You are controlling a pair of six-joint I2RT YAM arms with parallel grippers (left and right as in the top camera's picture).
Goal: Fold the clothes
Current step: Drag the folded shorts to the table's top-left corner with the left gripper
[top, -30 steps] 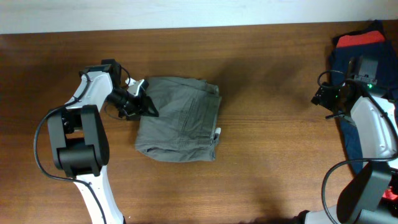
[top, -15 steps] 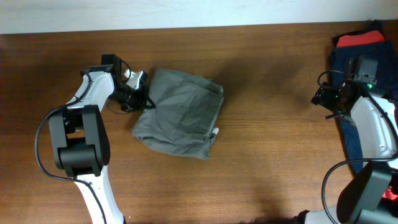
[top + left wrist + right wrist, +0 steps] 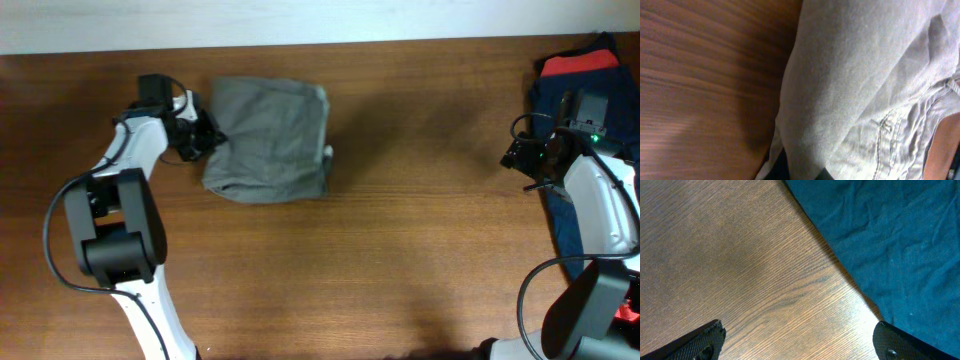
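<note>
The left pincer [image 3: 207,140] is clamping the near edge of the folded grey-khaki shorts [image 3: 268,140]. They are lying on the desk [image 3: 400,250] as a near-square, slightly tilted bundle, stretching rightward from it. The right pincer [image 3: 800,342] is hanging wide open and empty beside blue cloth [image 3: 900,240].

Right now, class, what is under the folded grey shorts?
Wooden table shows all round the shorts, which lie on it. The left tool holds their left edge. Anything beneath the cloth, the tool's lower finger included, is covered.
</note>
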